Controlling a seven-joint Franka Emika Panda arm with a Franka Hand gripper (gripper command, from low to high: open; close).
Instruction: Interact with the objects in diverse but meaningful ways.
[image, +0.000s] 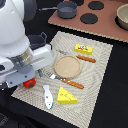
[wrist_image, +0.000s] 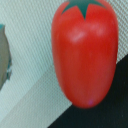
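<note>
Just one red tomato (wrist_image: 84, 50), one white fish (image: 47, 96)

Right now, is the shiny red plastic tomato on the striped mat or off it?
On it: the red tomato lies at the mat's edge.

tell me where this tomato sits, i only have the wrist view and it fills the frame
observer: the tomato lies at a corner of the striped mat, on the exterior view's left, right under the arm.
operator: anything close to it
observer: the white fish is nearest and lies apart from it. the cheese wedge is just beyond the fish.
operator: where's the pot
observer: the grey pot stands off the mat, far from the tomato, on the brown board with the dark discs.
</note>
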